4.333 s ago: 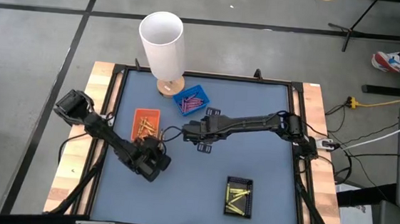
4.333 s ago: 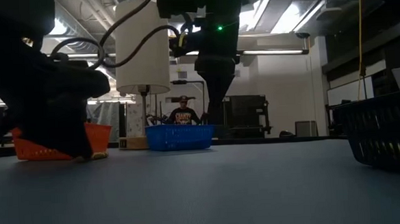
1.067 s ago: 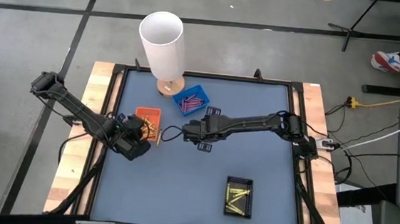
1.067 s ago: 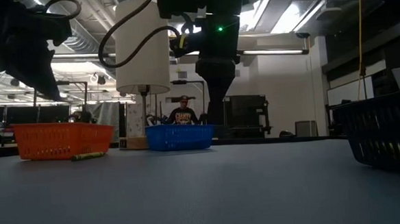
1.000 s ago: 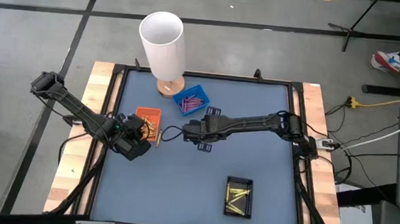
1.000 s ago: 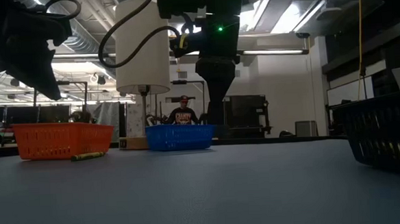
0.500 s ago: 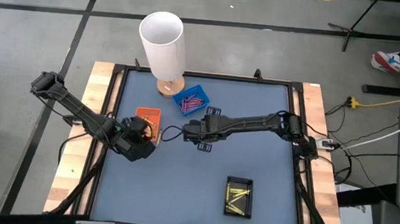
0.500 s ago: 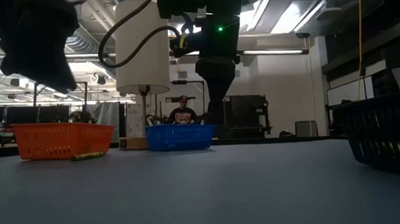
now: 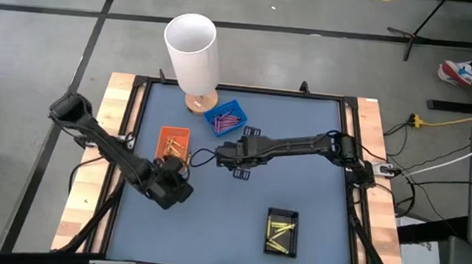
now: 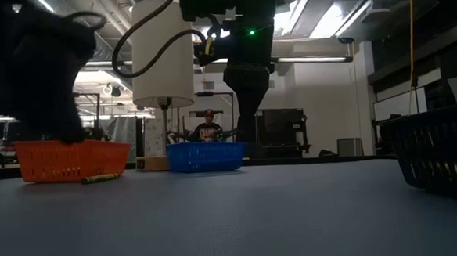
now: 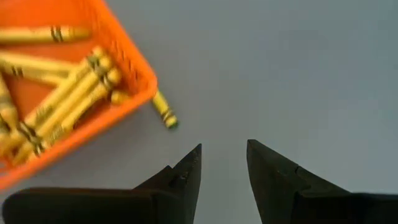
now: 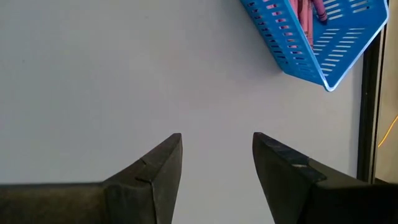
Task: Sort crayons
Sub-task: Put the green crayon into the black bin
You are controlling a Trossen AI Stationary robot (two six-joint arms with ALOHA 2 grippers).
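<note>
Hovering just off the orange tray's (image 11: 134,68) corner, the left gripper (image 11: 222,163) is showing empty, parted fingers; one stray crayon (image 11: 165,111) is lying beside that tray. Right gripper (image 12: 216,152) is hanging half open near the blue tray (image 12: 292,50).

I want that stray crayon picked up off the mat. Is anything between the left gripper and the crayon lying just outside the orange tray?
Nothing visible. In the left wrist view the left gripper has its fingers apart and empty, with only bare mat between it and the stray crayon, which lies against the outside of the orange tray.
</note>
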